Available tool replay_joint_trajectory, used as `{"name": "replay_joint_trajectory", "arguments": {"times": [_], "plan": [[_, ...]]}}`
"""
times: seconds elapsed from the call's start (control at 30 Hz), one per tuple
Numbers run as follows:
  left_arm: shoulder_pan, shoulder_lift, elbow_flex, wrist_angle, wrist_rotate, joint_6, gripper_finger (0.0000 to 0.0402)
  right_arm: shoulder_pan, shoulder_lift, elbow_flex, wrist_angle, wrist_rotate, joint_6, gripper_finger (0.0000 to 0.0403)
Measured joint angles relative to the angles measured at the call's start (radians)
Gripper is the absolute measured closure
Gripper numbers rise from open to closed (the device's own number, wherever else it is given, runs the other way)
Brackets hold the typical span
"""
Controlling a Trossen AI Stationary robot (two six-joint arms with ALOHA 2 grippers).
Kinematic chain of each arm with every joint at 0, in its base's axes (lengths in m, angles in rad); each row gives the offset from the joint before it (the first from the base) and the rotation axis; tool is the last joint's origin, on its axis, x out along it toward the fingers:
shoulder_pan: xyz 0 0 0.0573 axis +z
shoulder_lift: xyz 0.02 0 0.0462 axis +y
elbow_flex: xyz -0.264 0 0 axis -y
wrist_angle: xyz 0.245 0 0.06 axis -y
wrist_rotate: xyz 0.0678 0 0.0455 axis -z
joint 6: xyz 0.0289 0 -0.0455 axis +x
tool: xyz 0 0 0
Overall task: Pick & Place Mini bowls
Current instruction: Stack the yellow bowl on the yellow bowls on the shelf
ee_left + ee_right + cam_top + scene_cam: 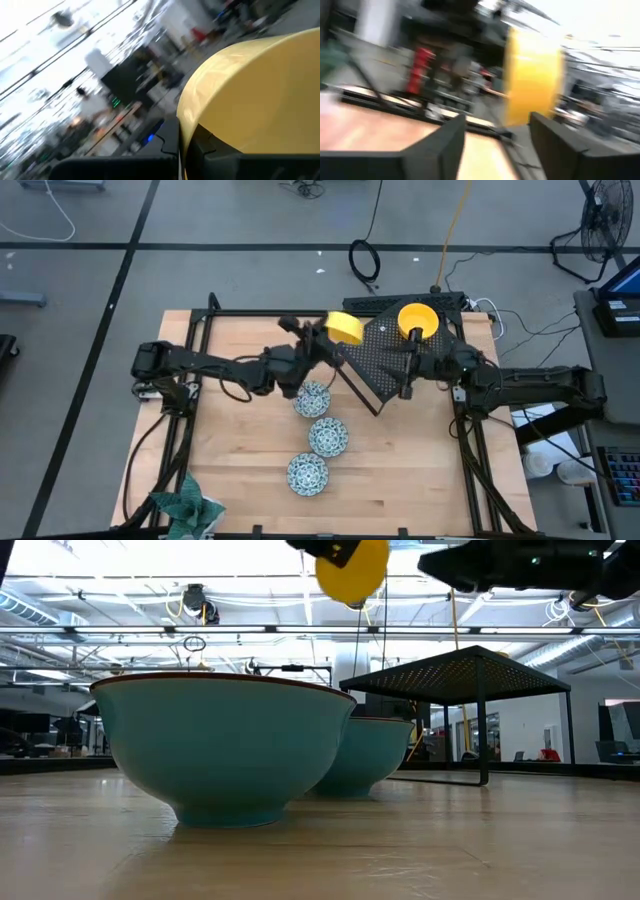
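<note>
The left gripper (pixel 322 330), clamped on the rim of a plain bright yellow mini bowl (pixel 345 327), holds it high beside the black perforated metal stand (pixel 385 352), apparently for placing. Across the stand, the right gripper (pixel 411 350) stands parted just below a second yellow bowl (pixel 417 319). Three teal-patterned white bowls (pixel 327 436) wait lower down.

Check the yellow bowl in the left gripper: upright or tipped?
Tipped. The yellow bowl sits on its side in the shut left gripper, held in the air.
</note>
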Motion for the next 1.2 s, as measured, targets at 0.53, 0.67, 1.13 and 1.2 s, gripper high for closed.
{"name": "replay_joint_trajectory", "arguments": {"times": [0.53,0.67,1.13,1.2], "plan": [[0.017,0.051,0.0,0.155,0.129,0.037,0.0399,0.137,0.181,0.028,0.292,0.302,-0.229,0.0096],[0.017,0.051,0.0,0.154,0.164,-0.019,0.0399,0.138,0.243,0.06,0.316,0.408,-0.229,0.0103],[0.006,0.05,0.0,0.115,0.189,-0.172,0.0376,0.138,0.304,0.062,0.457,0.606,-0.275,0.0221],[0.002,0.05,0.0,0.101,0.186,-0.213,0.0369,0.138,0.304,0.063,0.456,0.609,-0.277,0.0255]]}}
